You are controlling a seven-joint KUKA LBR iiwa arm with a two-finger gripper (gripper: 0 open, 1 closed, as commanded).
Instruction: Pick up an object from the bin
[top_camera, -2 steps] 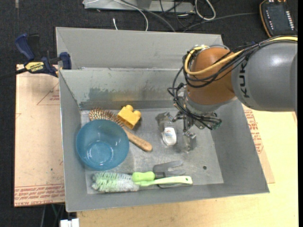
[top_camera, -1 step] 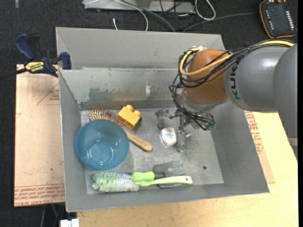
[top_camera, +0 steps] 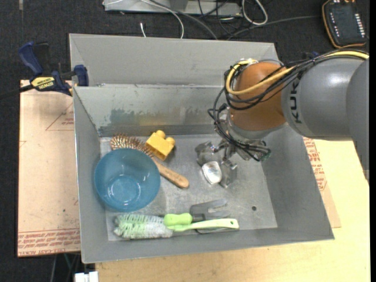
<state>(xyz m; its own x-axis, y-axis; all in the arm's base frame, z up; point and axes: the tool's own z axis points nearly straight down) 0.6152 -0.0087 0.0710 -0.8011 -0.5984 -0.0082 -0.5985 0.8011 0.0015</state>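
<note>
- The pincer (top_camera: 218, 164) is lowered to the floor of the grey bin (top_camera: 88, 134), right of centre, under the arm's orange wrist cover; whether it is spread or pressed together cannot be told from this angle.
- A small pale, glossy thing (top_camera: 210, 173) is seen right at the pincer's tip, lying on the bin floor. It is judged the likely target because it lies alone, with bare metal around it.
- No grip on it can be confirmed, so the pick is judged not yet done.
- The blue bowl (top_camera: 126, 184) is set at the left, partly over the wooden brush (top_camera: 173, 176), whose handle juts out towards the centre.
- A yellow block (top_camera: 160, 144) is lying just beside that brush.
- A green bottle brush (top_camera: 176, 221) is laid along the near wall, with a dark grey piece (top_camera: 208, 206) touching it; both are well apart from the pincer.
</note>
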